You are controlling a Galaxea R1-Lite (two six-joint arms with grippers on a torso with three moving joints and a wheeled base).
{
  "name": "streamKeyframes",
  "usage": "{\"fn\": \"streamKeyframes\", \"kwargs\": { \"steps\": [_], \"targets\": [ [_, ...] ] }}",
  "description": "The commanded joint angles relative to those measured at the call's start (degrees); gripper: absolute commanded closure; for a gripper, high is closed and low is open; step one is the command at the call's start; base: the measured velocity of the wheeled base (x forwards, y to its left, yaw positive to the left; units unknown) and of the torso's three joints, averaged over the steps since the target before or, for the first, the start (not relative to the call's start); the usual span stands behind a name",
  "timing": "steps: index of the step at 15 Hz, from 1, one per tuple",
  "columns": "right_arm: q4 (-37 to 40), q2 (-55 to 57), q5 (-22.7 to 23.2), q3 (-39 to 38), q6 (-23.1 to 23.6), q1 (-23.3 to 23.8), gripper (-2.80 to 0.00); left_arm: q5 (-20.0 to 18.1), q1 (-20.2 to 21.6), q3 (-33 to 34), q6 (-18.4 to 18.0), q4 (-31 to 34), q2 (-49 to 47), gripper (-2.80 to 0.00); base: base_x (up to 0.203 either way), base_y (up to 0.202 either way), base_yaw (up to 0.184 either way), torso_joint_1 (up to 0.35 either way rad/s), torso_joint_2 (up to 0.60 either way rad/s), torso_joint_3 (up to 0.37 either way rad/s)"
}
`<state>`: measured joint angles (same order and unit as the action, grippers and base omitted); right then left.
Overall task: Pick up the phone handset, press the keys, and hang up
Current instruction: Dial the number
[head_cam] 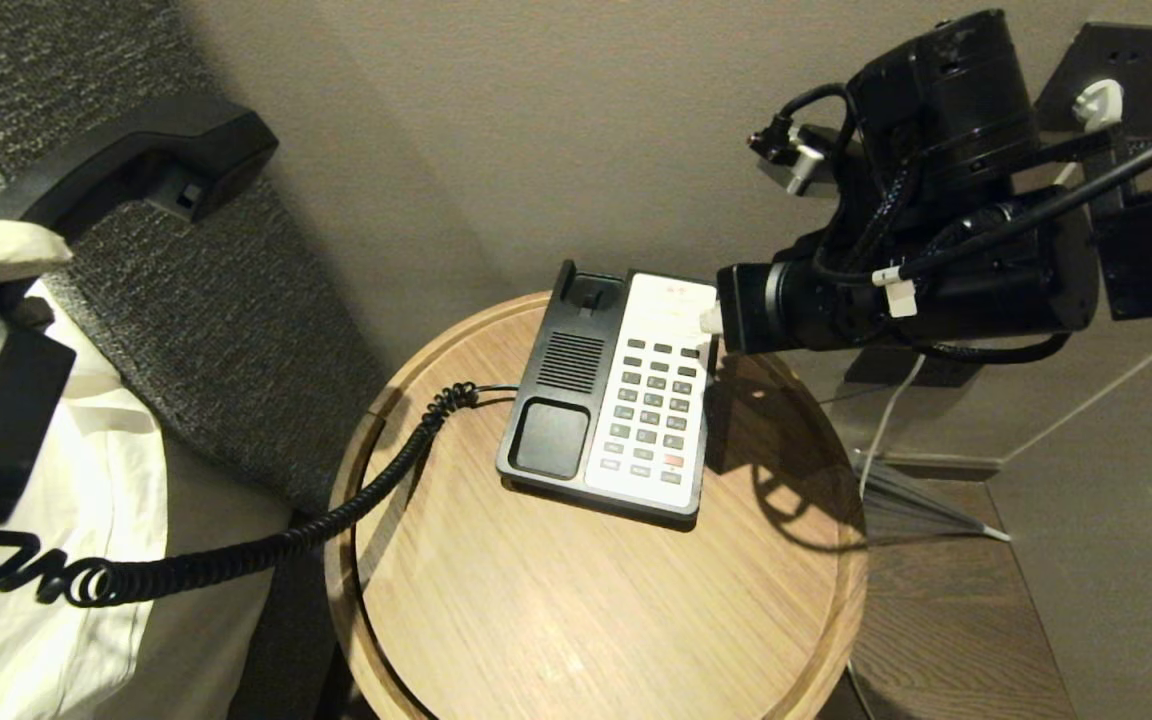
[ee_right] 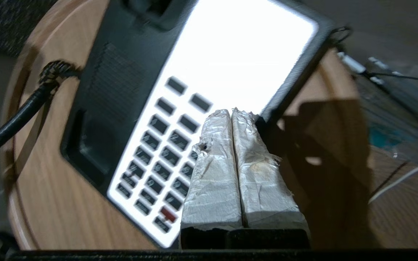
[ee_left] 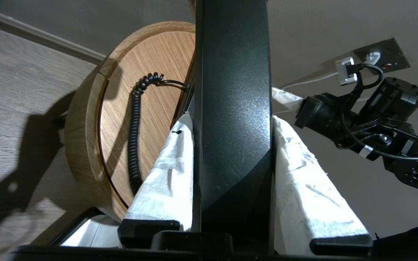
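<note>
Handset [head_cam: 126, 160] is lifted at far left in my head view, off the phone base [head_cam: 616, 395] on the round surface [head_cam: 576, 600]. From the left wrist, my left tool [ee_left: 232, 119] grips it. From the right wrist, my right tool [ee_right: 232, 116], pinched shut, hangs over the keys.

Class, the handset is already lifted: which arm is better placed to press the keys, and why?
Right. Its end effector, fingers shut together, hovers at the phone base keypad, while the left end effector is occupied gripping the phone handset.
</note>
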<state>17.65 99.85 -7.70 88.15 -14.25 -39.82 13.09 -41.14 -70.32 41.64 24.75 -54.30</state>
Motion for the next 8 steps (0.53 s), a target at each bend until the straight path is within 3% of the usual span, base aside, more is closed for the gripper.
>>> {"fn": "streamKeyframes", "kwargs": {
  "steps": [1,8],
  "targets": [
    [1.3,0.4,0.0,0.2,-0.1,-2.2,0.00,0.1,0.0,0.5,0.3,0.1,0.5,0.00,0.000,0.000,0.000,0.000,0.00,0.000],
    [2.1,1.7,-3.4,-0.5,-0.1,-3.0,0.00,0.1,0.0,1.0,0.3,0.1,0.9,0.00,0.000,0.000,0.000,0.000,0.00,0.000]
  ]
}}
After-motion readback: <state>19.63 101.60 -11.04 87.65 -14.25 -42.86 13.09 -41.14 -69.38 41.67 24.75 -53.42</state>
